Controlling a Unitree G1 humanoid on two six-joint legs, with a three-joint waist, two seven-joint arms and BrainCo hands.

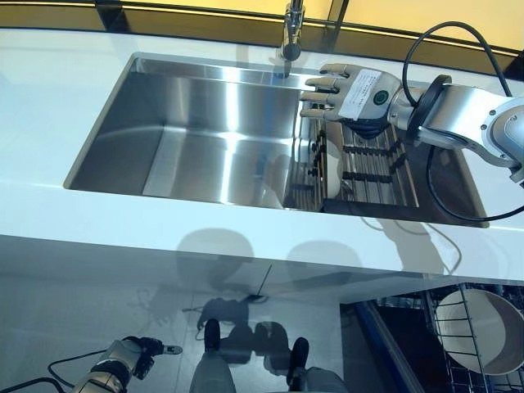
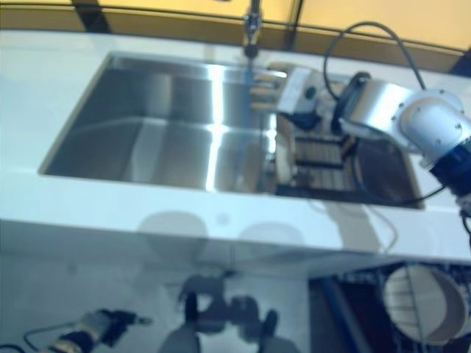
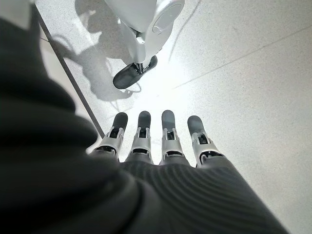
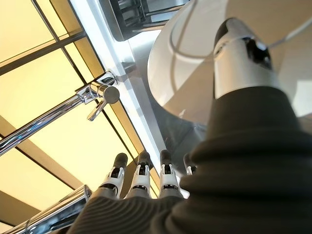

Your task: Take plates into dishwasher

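Nearest me, my left hand (image 1: 135, 358) hangs low over the floor, fingers straight and side by side. A round white plate (image 1: 479, 332) stands in the wire dishwasher rack (image 1: 458, 372) below the white countertop (image 1: 98, 217). Farther on, my right hand (image 1: 348, 92) hovers over the dark slatted drying rack (image 1: 372, 168) in the stainless steel sink (image 1: 205, 139), fingers extended, holding nothing, near another white plate (image 1: 333, 176) standing on edge.

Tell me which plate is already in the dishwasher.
The white plate standing in the dishwasher rack at lower right, below the counter. The other plate stands on edge in the sink's drying rack, under the right robot hand.
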